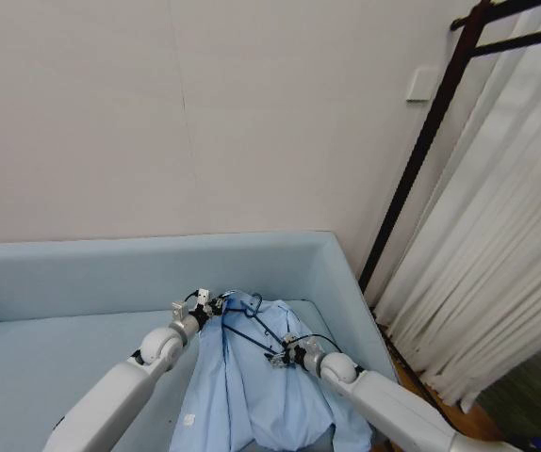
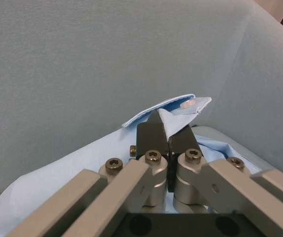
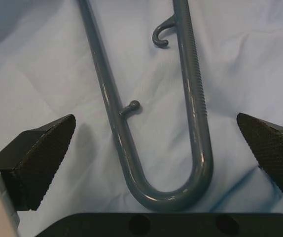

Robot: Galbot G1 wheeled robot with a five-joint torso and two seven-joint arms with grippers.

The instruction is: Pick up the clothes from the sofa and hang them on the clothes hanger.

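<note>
arms reach over the blue sofa; a light blue shirt lies on its seat near the right armrest, with a grey hanger on top. right gripper gapes around the hanger's end; left gripper pinches the shirt collar.

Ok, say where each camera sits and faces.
Head view: robot's head, looking down at the pale blue fabric sofa; left arm and right arm show.
Left wrist view: left wrist, facing the sofa back; left hand pinches the light blue shirt.
Right wrist view: right wrist, facing the grey plastic hanger past its open right hand.
All three share the shirt.
</note>
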